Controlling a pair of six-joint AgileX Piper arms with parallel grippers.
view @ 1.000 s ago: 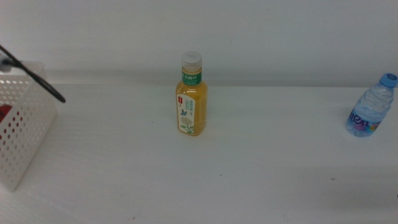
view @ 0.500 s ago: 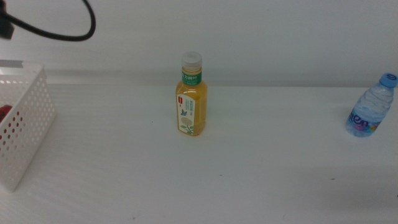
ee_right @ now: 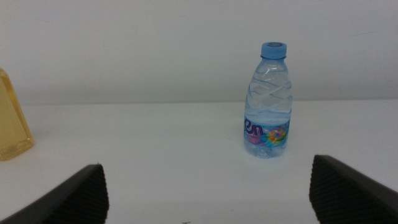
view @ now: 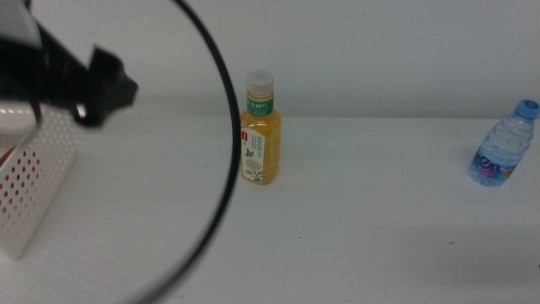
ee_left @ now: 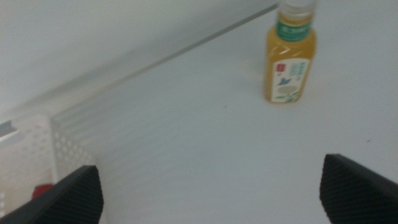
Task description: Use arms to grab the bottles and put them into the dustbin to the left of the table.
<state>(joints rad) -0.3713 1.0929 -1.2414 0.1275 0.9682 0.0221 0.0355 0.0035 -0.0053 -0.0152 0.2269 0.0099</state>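
Note:
The yellow juice bottle (view: 260, 131) stands upright mid-table, also seen in the left wrist view as the juice bottle (ee_left: 290, 59). A clear water bottle (view: 504, 145) with a blue cap stands at the far right. The white perforated dustbin (view: 29, 181) sits at the left with something red (ee_left: 42, 191) inside. My left arm (view: 76, 80) hangs blurred above the dustbin's inner side. The left gripper (ee_left: 210, 165) is open and holds nothing, some way short of the juice bottle. Facing the water bottle (ee_right: 268, 106), the right gripper (ee_right: 206, 163) is open and apart from it.
A black cable (view: 226, 152) loops from the left arm down across the table in front of the camera. The white table (view: 363, 236) ends at a pale back wall. The juice bottle's edge (ee_right: 12, 121) shows in the right wrist view.
The left arm has swung into the middle view from the upper left, above the dustbin, and its cable now arcs across the table. Both bottles stay put.

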